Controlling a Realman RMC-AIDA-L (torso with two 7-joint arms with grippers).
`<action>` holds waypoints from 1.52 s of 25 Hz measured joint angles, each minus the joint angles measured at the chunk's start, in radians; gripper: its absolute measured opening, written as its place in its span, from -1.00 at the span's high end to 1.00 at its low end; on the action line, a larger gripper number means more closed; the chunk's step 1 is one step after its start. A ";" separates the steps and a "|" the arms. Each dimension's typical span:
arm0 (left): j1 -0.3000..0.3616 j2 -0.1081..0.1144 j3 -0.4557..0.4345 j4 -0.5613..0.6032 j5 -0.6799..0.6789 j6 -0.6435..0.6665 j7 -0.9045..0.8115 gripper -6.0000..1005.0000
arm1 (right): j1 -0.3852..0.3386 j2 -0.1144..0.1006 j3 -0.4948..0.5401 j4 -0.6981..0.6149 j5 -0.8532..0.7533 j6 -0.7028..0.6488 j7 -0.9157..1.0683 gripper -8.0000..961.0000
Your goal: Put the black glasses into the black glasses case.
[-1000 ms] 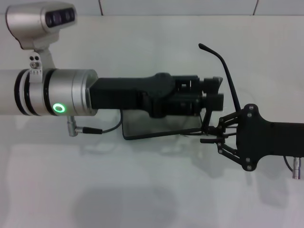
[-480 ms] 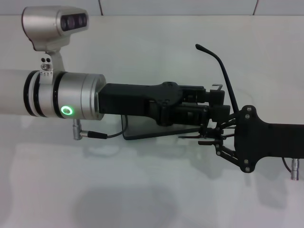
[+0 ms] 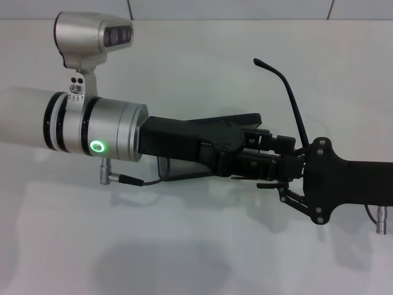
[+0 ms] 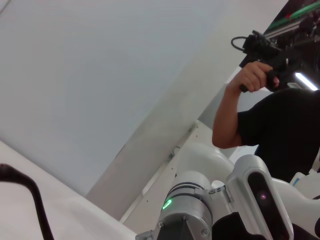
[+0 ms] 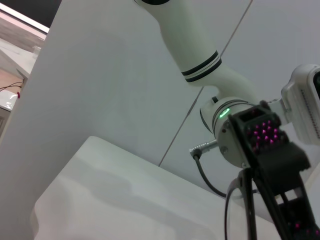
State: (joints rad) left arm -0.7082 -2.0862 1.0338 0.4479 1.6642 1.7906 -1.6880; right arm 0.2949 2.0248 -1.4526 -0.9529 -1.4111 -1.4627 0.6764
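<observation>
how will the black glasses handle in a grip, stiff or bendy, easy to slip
The black glasses look light and thin-framed, so probably springy, not stiff. The long slim temple arm sticking up could flex or snag. Smooth lenses likely slip, so gripping the frame seems safer.

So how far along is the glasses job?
Done: black glasses case looks open, grey lining showing under the left arm. In hand: left gripper and right gripper meet at its end with the black glasses, one temple sticking up. Left: seat them fully, close lid.

Head view steeply down on white table (image 3: 184, 246); both wrist views low, upward, toward opposite arms.
</observation>
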 joint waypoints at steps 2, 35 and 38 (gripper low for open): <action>0.000 0.000 -0.004 0.000 -0.006 0.000 0.000 -0.33 | -0.002 0.000 0.000 0.000 0.000 -0.001 0.000 0.78; 0.052 -0.007 0.008 -0.016 -0.177 -0.038 0.360 -0.33 | 0.221 -0.001 -0.045 0.439 0.175 -0.272 -0.004 0.78; 0.047 -0.005 0.046 -0.006 -0.175 -0.032 0.374 -0.33 | 0.221 -0.002 -0.044 0.441 0.175 -0.261 0.003 0.78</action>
State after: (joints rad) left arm -0.6607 -2.0911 1.0796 0.4414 1.4889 1.7583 -1.3144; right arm 0.5156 2.0232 -1.4970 -0.5116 -1.2362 -1.7240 0.6790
